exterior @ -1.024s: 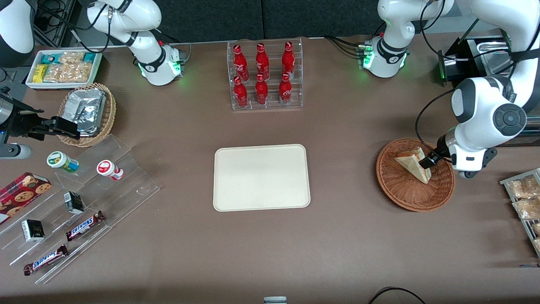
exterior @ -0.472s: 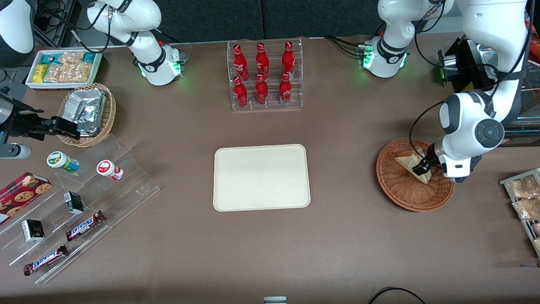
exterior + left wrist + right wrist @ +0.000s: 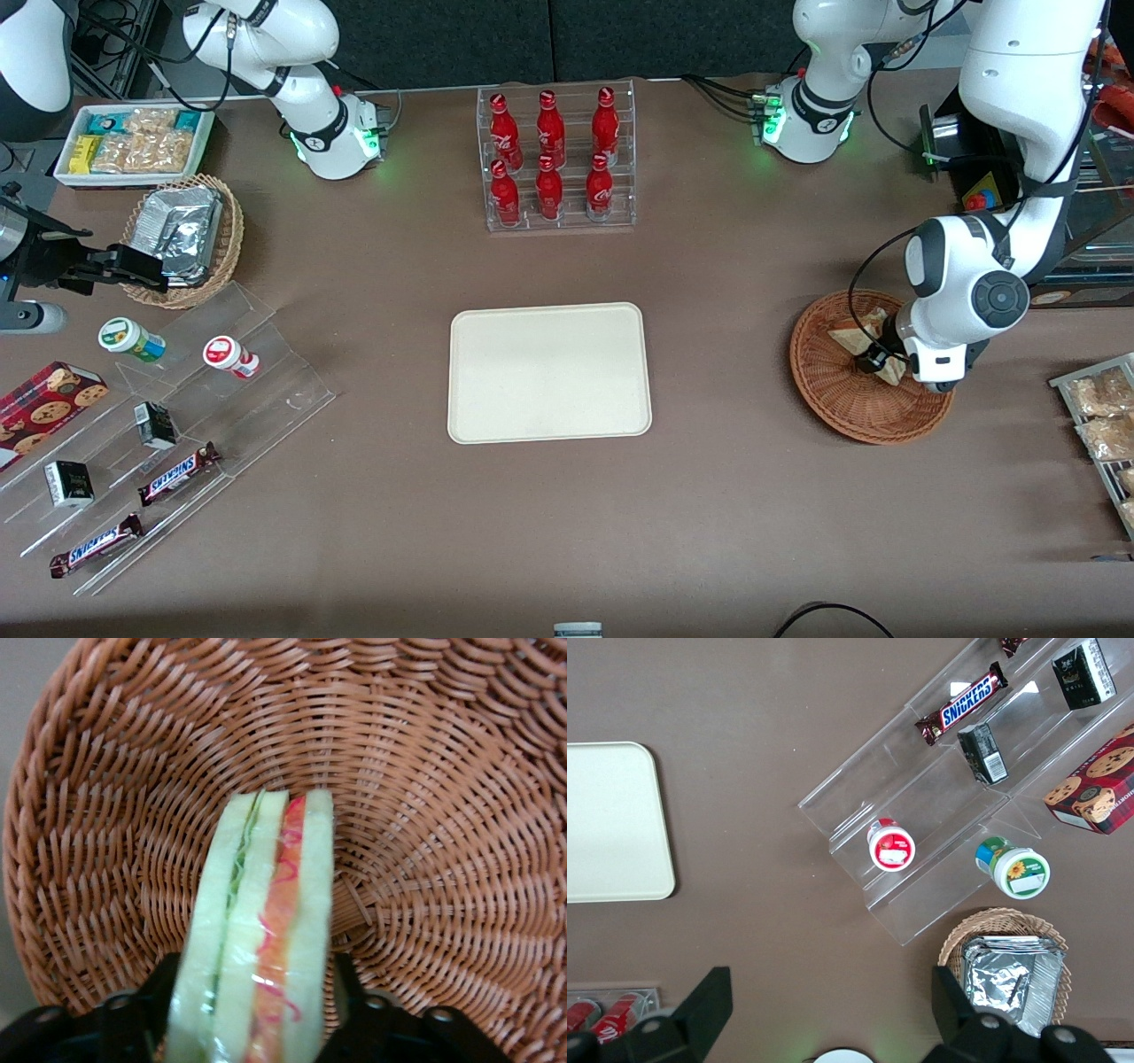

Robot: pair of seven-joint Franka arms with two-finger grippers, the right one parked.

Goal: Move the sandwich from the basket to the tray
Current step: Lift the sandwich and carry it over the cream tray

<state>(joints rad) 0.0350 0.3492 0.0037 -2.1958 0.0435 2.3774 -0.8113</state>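
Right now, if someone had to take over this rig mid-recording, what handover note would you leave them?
Hand: the working arm's hand is down inside the basket, one finger on each side of the sandwich. Whether the fingers are already pressing on the bread is not clear.
Sandwich: in the basket, standing on edge with its red and green filling toward the wrist camera.
Tray: at mid-table, nothing on it.
Done: the hand is in position around the sandwich.
Left: confirm the grip, lift the sandwich out of the basket, carry it toward the parked arm's end to the tray, set it down, release.
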